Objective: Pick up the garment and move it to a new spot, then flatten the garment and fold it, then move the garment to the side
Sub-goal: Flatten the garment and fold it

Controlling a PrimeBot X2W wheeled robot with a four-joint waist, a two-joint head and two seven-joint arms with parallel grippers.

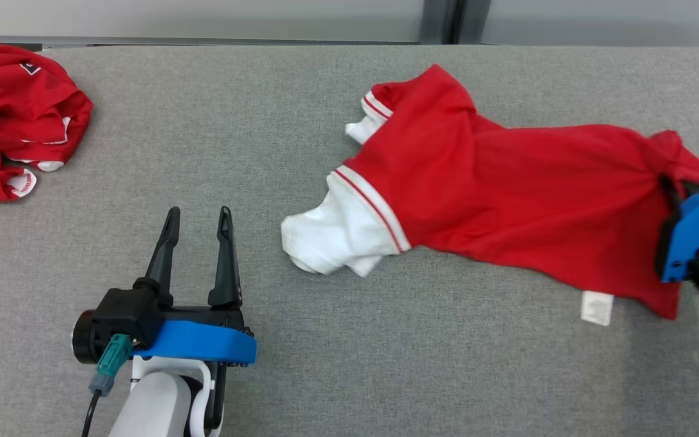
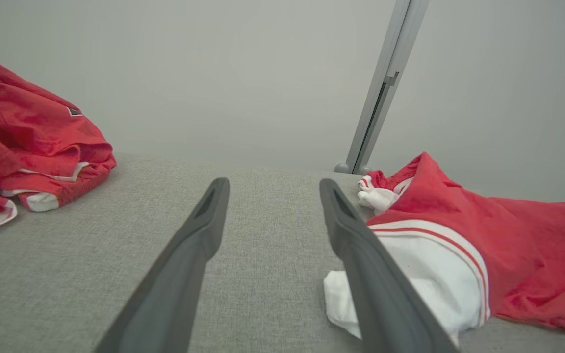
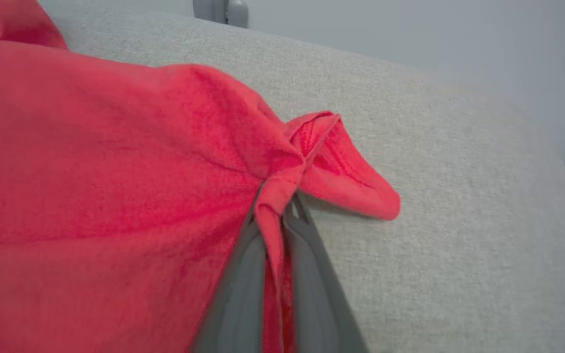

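Observation:
A red garment (image 1: pixel 507 188) with white striped sleeves lies stretched across the grey table (image 1: pixel 325 364), sleeves toward the middle and hem at the right. My right gripper (image 1: pixel 674 188) at the right edge is shut on a bunched fold of the hem; the right wrist view shows the red garment (image 3: pixel 115 171) pinched between the closed fingers (image 3: pixel 307 255) of the right gripper (image 3: pixel 280 211). My left gripper (image 1: pixel 198 221) stands open at the lower left, apart from the white sleeve (image 1: pixel 337 227). In the left wrist view, the left gripper (image 2: pixel 272 189) holds nothing, and the garment (image 2: pixel 483 245) lies to the right.
A second red garment (image 1: pixel 16 115) lies crumpled at the table's far left corner, seen too in the left wrist view as a red heap (image 2: pixel 27 142). A grey wall and a metal post (image 2: pixel 385 83) stand behind the table. A white label (image 1: pixel 596 306) hangs from the hem.

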